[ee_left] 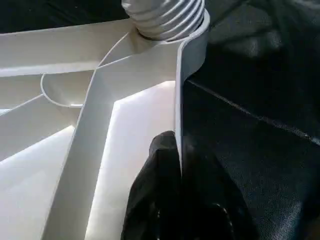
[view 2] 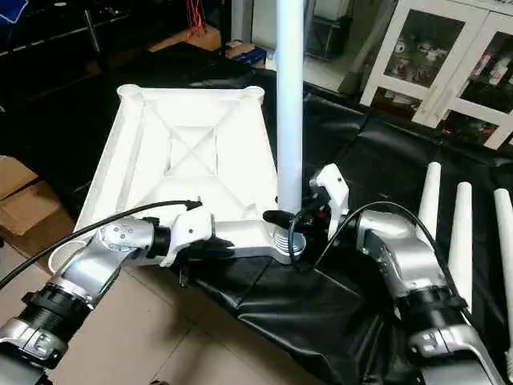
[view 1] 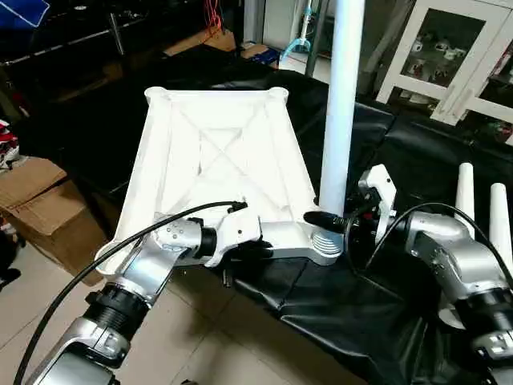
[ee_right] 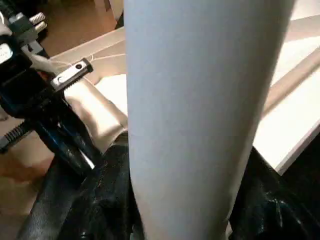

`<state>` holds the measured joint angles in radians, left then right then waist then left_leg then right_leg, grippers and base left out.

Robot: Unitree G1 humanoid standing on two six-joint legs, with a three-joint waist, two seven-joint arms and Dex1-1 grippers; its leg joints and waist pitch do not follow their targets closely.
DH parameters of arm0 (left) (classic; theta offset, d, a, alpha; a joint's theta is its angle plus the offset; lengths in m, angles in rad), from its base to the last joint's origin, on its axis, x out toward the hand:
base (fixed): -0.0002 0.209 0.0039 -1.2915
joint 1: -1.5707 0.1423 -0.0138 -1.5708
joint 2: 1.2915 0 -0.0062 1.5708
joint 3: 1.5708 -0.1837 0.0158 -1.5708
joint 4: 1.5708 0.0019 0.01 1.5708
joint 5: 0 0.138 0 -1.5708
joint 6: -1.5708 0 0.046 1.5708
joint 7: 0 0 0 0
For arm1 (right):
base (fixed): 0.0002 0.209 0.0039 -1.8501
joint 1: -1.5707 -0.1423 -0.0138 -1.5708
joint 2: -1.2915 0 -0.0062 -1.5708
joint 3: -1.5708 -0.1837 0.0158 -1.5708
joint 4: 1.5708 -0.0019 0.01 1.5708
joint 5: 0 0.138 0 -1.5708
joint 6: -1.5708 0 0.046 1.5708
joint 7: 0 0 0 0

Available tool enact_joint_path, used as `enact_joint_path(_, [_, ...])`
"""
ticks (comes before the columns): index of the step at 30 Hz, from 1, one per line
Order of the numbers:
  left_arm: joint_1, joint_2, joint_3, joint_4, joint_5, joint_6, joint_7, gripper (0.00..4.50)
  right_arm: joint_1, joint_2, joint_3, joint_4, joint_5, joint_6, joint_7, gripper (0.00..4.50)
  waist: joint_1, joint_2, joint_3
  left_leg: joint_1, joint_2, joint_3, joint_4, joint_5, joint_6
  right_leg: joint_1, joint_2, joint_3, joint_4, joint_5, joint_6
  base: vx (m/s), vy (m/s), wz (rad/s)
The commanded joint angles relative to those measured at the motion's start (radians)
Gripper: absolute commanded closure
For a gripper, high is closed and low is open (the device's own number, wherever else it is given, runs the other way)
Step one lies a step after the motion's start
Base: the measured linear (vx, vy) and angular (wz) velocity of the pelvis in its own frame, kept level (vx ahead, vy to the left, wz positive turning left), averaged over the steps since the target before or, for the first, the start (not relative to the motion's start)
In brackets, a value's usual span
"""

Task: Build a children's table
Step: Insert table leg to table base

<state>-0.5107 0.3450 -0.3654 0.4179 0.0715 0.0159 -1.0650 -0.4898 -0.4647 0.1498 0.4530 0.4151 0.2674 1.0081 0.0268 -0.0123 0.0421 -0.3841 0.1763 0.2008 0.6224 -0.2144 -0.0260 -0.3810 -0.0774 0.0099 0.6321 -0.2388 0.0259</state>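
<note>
The white table top lies upside down on black cloth, its X-ribs facing up. One white leg stands upright in the near right corner socket, its screw thread showing above the socket. My left gripper is shut on the top's near rim, a black finger on each side of the thin wall. My right gripper is shut on the leg just above the socket, with dark fingers on both sides of the tube.
Three spare white legs lie on the black cloth at the right. A white glass-door cabinet stands at the back right. A cardboard box sits on the floor at the left, beside the table top's overhanging near corner.
</note>
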Motion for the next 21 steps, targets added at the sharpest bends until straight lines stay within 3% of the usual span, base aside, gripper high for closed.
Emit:
enact_joint_path(1, [-0.008,-0.005,-0.007,-0.009,-0.006,-0.015,-0.006,4.50,0.024,0.029,0.035,0.053,-0.027,0.023,0.011,2.62,0.002,0.005,-0.056,0.026,0.055,-0.022,-0.071,-0.034,0.093,0.038,-0.050,0.012,-0.048,0.231,-0.354,0.000,0.000,0.00])
enact_joint_path(21, [-0.009,0.002,-0.004,-0.011,-0.007,-0.021,-0.006,4.50,0.165,0.080,-0.162,0.076,0.065,-0.015,-0.016,2.62,0.010,0.013,-0.060,0.027,0.055,-0.023,-0.072,-0.030,0.093,0.038,-0.052,0.011,-0.048,0.269,-0.353,0.000,0.000,0.00])
